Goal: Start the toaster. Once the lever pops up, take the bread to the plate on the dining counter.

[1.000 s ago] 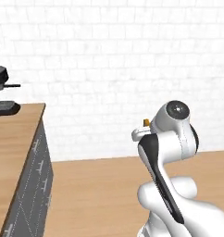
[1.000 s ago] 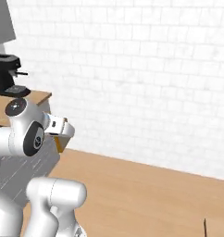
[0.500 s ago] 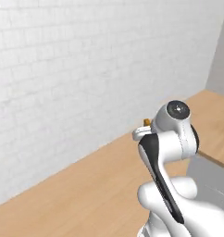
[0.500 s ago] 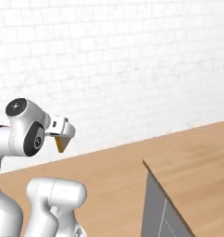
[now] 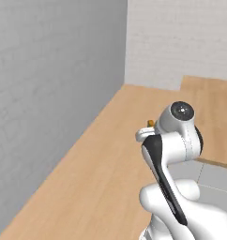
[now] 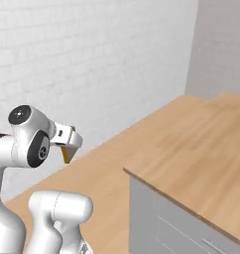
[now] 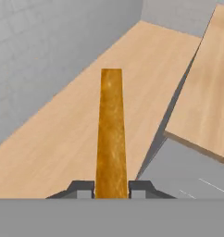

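Hand view shows the gripper point(image 7: 111, 187) at 6 o'clock, its two dark fingers point(image 7: 81, 187) clamped on the bread point(image 7: 111, 134), one against each flat face. The golden-brown slice is seen edge-on and runs straight up toward 12 o'clock. Below it lies the wooden floor point(image 7: 63, 134), with a grey wall point(image 7: 44, 51) at 10 o'clock. A light-wood counter point(image 7: 206, 92) on a grey cabinet sits at 3 o'clock, apart from the slice. Right base view has the bread point(image 6: 67, 154) hanging as a small orange wedge under the gripper point(image 6: 67, 144) at 9 o'clock, with the counter point(image 6: 201, 149) at 4 o'clock.
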Controlling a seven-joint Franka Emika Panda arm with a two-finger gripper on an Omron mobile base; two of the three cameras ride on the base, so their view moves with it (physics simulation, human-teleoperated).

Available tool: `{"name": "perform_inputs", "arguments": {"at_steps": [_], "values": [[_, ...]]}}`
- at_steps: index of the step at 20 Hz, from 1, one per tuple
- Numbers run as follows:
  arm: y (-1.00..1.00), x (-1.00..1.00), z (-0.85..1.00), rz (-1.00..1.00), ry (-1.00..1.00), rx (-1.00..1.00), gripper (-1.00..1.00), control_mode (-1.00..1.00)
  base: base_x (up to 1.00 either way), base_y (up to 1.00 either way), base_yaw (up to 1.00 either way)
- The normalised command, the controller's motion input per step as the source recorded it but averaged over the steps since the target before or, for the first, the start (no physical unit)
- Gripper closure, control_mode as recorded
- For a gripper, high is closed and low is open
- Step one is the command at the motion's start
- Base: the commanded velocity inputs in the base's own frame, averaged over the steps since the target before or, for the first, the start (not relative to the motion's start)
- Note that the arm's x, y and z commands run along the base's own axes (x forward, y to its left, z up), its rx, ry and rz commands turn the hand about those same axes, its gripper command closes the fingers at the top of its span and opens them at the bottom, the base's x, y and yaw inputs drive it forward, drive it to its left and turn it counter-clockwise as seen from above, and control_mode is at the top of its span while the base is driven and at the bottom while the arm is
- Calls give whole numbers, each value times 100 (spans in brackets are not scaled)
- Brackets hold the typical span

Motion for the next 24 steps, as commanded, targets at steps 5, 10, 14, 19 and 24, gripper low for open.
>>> {"name": "perform_inputs", "arguments": {"at_steps": [5,10,14,19,24], "values": [[0,0,0,0,0,0,100,100,9,54,-66],[0,0,0,0,0,0,100,100,42,100,-50],[0,0,0,0,0,0,100,100,47,100,-41],[0,0,0,0,0,0,100,100,60,100,-35],[0,0,0,0,0,0,100,100,95,83,-26]]}}
